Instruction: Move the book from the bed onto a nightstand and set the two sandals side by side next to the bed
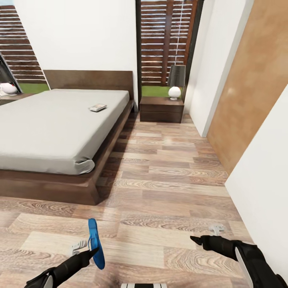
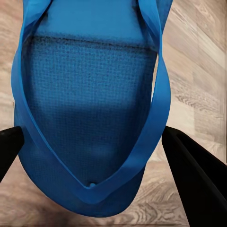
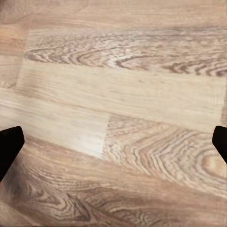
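Pinching a blue sandal point(image 1: 96, 244) edge-up between its fingers, the left gripper point(image 1: 89, 249) holds something light, thin, probably floppy. The book point(image 1: 97, 107) lies far ahead on the bed point(image 1: 48, 132); the right gripper point(image 1: 204, 236) gapes empty.

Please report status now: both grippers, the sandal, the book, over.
Left gripper shut on blue sandal, held edge-up over floor. Right gripper open, empty. Book on bed. Path to nightstand open.
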{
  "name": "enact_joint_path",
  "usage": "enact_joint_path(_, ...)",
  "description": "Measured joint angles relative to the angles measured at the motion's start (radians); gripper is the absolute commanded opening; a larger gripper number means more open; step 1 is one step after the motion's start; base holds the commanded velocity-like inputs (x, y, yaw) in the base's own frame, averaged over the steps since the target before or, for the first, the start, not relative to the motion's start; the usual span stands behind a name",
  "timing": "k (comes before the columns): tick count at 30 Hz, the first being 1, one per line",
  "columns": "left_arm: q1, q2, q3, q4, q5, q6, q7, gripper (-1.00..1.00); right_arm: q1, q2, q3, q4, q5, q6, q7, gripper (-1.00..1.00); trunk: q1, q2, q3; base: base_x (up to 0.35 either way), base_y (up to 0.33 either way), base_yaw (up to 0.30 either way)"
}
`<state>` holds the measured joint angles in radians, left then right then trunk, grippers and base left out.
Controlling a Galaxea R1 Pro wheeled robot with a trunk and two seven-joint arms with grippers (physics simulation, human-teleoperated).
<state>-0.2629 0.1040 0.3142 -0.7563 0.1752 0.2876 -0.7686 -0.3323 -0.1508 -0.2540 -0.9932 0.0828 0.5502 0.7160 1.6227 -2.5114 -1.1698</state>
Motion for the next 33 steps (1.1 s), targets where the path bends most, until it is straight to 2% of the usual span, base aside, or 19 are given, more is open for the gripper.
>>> enact_joint_path(4,0.000,-0.001,-0.006,0.014,0.001,-0.001,0.002,-1.00,0.000,0.001,0.000,0.000,0.002,-0.007,0.051,1.00,-0.002,0.001,0.016,0.000,0.000,0.000)
enact_joint_path(14,0.000,-0.002,-0.012,0.018,0.001,-0.002,0.003,-1.00,0.000,0.001,0.000,0.023,0.004,-0.010,0.057,1.00,-0.006,0.003,0.054,0.000,0.000,0.000)
enact_joint_path(19,0.000,-0.003,-0.011,0.024,0.000,-0.002,0.002,-1.00,0.000,0.000,-0.001,0.122,0.004,-0.011,0.058,1.00,-0.009,0.004,0.074,0.000,0.000,0.000)
enact_joint_path(22,-0.001,-0.003,-0.010,0.024,0.001,-0.002,0.001,-1.00,0.001,-0.008,-0.002,0.242,0.004,-0.012,0.057,1.00,-0.010,0.005,0.085,0.000,0.000,0.000)
enact_joint_path(24,0.000,-0.008,-0.011,0.025,0.001,-0.002,0.001,-1.00,0.002,-0.010,-0.004,0.376,0.007,-0.015,0.058,1.00,-0.011,0.006,0.093,0.000,0.000,0.000)
enact_joint_path(27,-0.001,-0.016,-0.011,0.026,0.001,-0.002,0.001,-1.00,0.001,-0.006,-0.004,0.401,0.006,-0.035,0.058,1.00,-0.012,0.006,0.105,0.000,0.000,0.000)
enact_joint_path(30,0.000,-0.022,-0.012,0.026,0.000,-0.002,0.001,-1.00,0.001,-0.005,0.001,0.418,0.005,-0.176,0.059,1.00,-0.013,0.007,0.116,0.000,0.000,0.000)
enact_joint_path(33,0.000,-0.031,-0.034,0.036,-0.002,-0.002,0.002,-1.00,0.002,-0.005,0.004,0.457,0.004,-0.305,0.057,1.00,-0.015,0.008,0.128,0.000,0.000,0.000)
